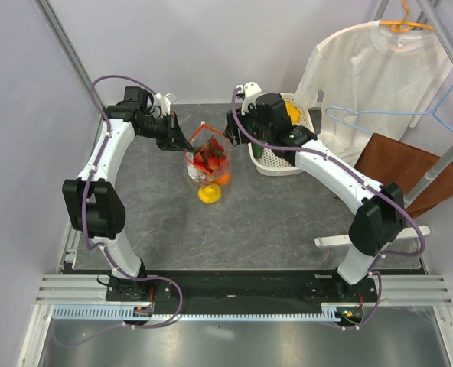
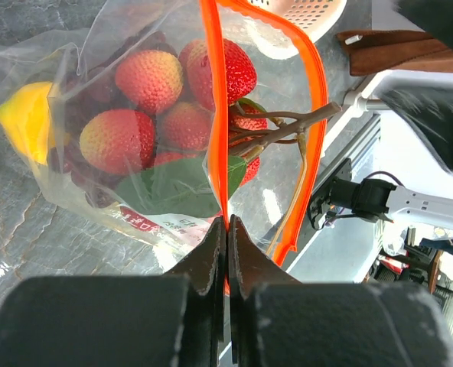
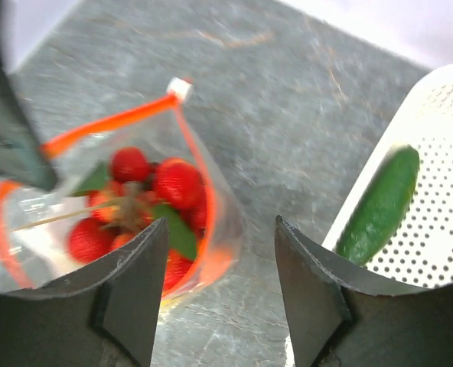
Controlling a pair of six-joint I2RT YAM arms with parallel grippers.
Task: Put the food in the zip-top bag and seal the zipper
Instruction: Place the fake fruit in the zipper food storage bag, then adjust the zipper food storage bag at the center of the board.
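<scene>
The clear zip-top bag (image 1: 208,162) stands upright mid-table with its mouth open. Food fills it: a bunch of red fruits (image 2: 146,80) with a green leaf, a yellow fruit (image 2: 24,118) low down, and an orange one (image 1: 223,179). My left gripper (image 2: 227,222) is shut on the near side of the orange-red zipper (image 2: 211,92), holding the mouth up. The zipper's far side (image 2: 312,99) bows away from it. My right gripper (image 3: 220,229) hangs open with nothing between its fingers, just right of the bag (image 3: 228,206) and above the table. In the top view it (image 1: 238,128) sits between bag and basket.
A white slotted basket (image 1: 276,167) stands right of the bag with a green cucumber (image 3: 379,202) and a yellow item (image 1: 291,113) inside. A white shirt (image 1: 372,69), hangers and a brown cloth (image 1: 410,164) lie at the back right.
</scene>
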